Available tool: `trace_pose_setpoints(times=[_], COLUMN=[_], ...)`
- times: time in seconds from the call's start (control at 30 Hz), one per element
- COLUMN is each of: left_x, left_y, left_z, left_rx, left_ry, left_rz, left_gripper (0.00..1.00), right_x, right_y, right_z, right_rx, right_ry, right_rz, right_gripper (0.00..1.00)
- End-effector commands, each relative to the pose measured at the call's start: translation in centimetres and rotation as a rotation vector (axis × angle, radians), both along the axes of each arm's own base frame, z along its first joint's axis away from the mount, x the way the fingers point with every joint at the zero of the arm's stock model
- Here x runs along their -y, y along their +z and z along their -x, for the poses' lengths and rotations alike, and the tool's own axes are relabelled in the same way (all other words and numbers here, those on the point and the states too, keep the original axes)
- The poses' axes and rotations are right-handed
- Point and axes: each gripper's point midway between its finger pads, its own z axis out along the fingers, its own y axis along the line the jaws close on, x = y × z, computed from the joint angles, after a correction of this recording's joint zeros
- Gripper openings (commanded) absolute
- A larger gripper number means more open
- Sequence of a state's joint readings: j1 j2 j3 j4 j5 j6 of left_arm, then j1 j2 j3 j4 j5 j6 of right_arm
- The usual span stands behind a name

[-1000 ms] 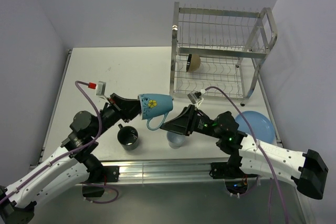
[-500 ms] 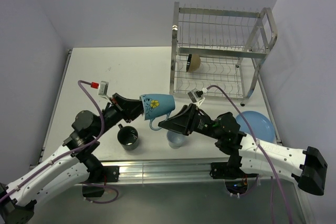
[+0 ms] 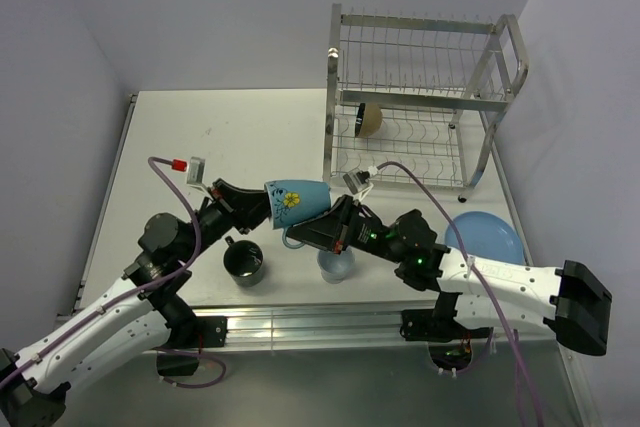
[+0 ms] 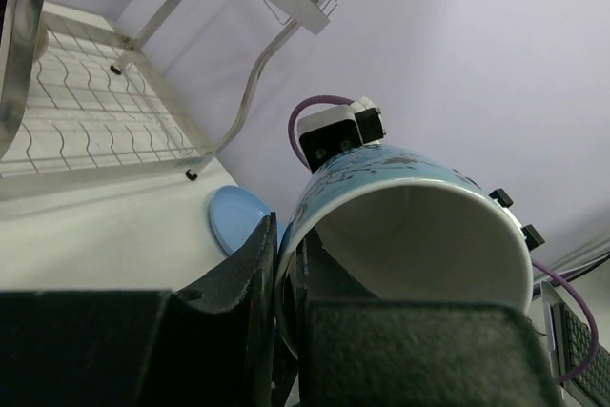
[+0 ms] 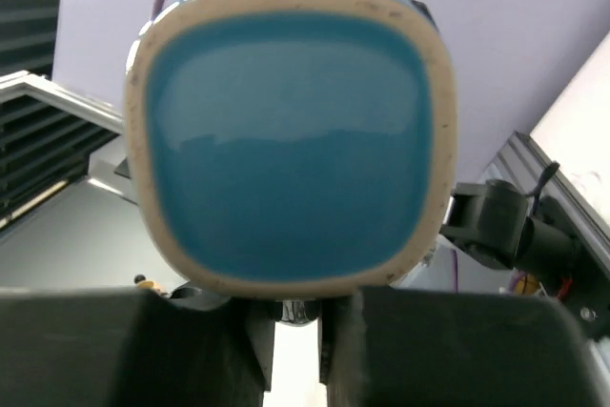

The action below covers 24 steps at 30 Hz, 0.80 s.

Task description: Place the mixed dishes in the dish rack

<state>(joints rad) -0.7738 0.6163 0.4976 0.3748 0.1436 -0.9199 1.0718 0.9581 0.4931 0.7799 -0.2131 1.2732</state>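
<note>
My left pincer is clamped on the rim of the light blue mug, which lies on its side in the air above the bench, toward the near edge. My right pincer sits at the handle; I cannot tell whether it is gripping. If the left lets go and the right does not hold, the mug drops onto the cups below. The dish rack waits at the far right corner.

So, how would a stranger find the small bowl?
Look at the steel dish rack at the far right of the table. The small bowl stands on edge at the left end of its lower tier, tan outside, the only dish there.
</note>
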Motion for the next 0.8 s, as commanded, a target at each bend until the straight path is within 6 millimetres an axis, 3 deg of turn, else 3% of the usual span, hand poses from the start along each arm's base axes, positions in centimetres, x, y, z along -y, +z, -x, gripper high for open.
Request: trace_pose_setpoints(times=[0.0,0.13,0.2,0.23,0.27,0.3,0.37,0.47,0.63,0.77], left_x=[-0.2,-0.2,-0.8,-1.0,-1.6,-1.9,-3.9,-5.2,-3.9,-1.9], left_y=[2.1,2.0,1.4,-0.4,-0.5,-1.1,-3.6,-6.0,-9.0,-10.4], left_z=[1.1,1.0,0.0,-0.7,-1.3,-1.6,-3.4,-4.5,-5.1,-5.0], left_rx=[0.069,0.076,0.053,-0.007,-0.03,-0.051,-0.156,-0.241,-0.307,-0.329], left_ry=[-0.032,-0.023,0.044,0.081,0.123,0.147,0.292,0.386,0.355,0.274], left_rz=[0.049,0.001,-0.043,-0.105,-0.126,-0.161,-0.253,-0.345,-0.427,-0.442], left_gripper=[0.0,0.0,0.39,0.54,0.74,0.8,0.86,0.87,0.84,0.8], right_x=[0.2,0.1,0.6,1.0,1.5,2.0,3.7,6.7,11.6,13.9], right_y=[5.1,4.4,3.8,2.8,2.5,1.7,-0.1,-2.5,-6.3,-9.9], right_z=[-0.3,-0.4,-1.0,-1.2,-1.9,-2.5,-3.2,-5.0,-8.5,-11.5], right_rx=[0.089,0.104,0.12,0.11,0.106,0.122,0.106,0.1,0.065,0.02], right_ry=[-0.05,-0.089,-0.144,-0.169,-0.216,-0.266,-0.334,-0.488,-0.713,-0.758], right_rz=[-0.153,-0.11,-0.066,-0.009,0.019,0.068,0.154,0.299,0.513,0.578], right_gripper=[0.01,0.0,0.0,0.0,0.0,0.0,0.0,0.0,0.0,0.0])
